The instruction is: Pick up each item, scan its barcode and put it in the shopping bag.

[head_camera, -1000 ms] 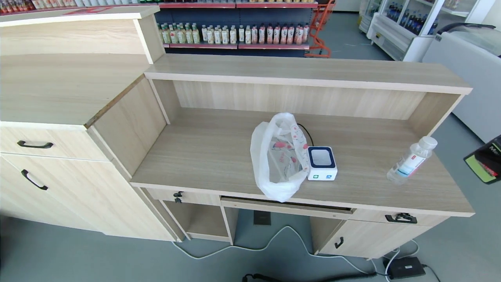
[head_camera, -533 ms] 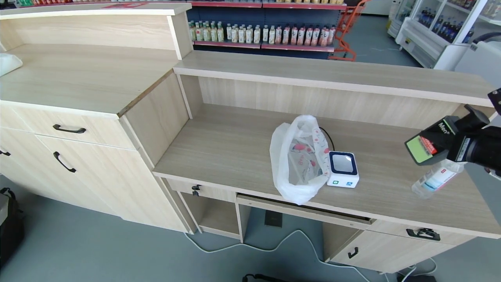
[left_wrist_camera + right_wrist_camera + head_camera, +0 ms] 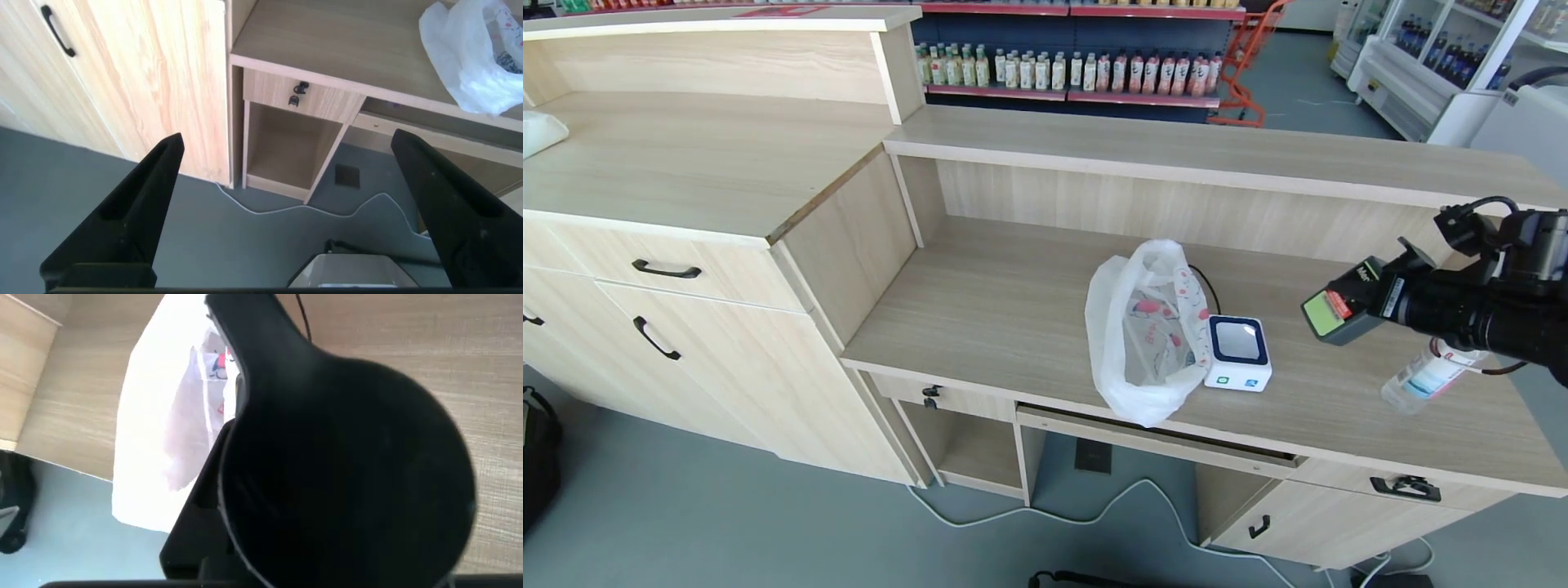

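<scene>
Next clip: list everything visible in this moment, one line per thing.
shopping bag: one, white, on the counter, touching the scanner
scanner: one, white with dark top, mid-counter
water bottle: one, clear, counter's right end
black container: one, green end, held above the counter
shelf bottles: one row, pale, far behind
left hand: one, black, open, above the floor
right hand: one, black, gripping the black container

Black right arm (image 3: 1470, 320), looped cable (image 3: 1488, 198), left pincer (image 3: 286, 143), 2 tapered black fingers (image 3: 122, 220)
</scene>
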